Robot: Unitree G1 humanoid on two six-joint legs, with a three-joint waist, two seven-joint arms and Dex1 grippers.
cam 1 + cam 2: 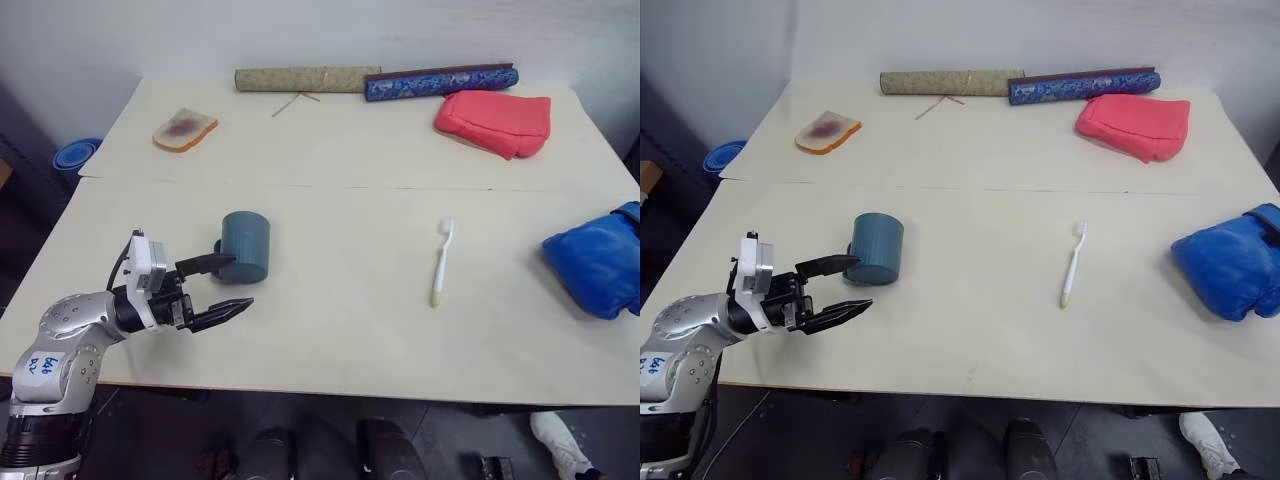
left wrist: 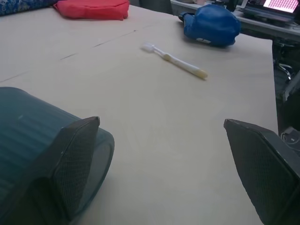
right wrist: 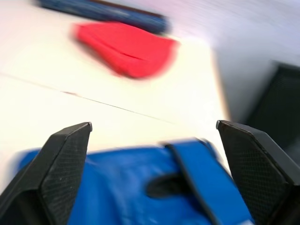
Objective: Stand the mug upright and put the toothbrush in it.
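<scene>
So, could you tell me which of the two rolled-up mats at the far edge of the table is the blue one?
The blue patterned roll, the one beside the red pouch; the other roll, end to end with it, is olive-tan.

Head pair looks down over the table — wrist cameras skim low, sharing its far side.

Teal-grey mug, white toothbrush

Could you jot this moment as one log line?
mug: lying on its side | toothbrush: flat on table, apart | left pincer: open beside mug | right pincer: open
</scene>
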